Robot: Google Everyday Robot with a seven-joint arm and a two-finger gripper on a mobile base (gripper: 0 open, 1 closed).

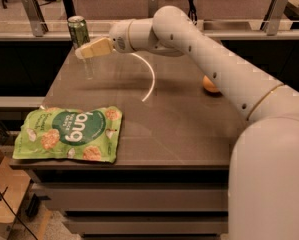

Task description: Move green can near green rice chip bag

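Green can [78,30] just beside gripper [82,52]

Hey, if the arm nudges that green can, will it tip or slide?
Likely tips: the can stands upright, tall and narrow, with the gripper right by it. Once down, its round body would probably roll, and the table edge is close.

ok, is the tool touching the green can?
Cannot tell. Camera view: the tool sits lower right of the green can, outlines overlapping, so neither contact nor gap shows.
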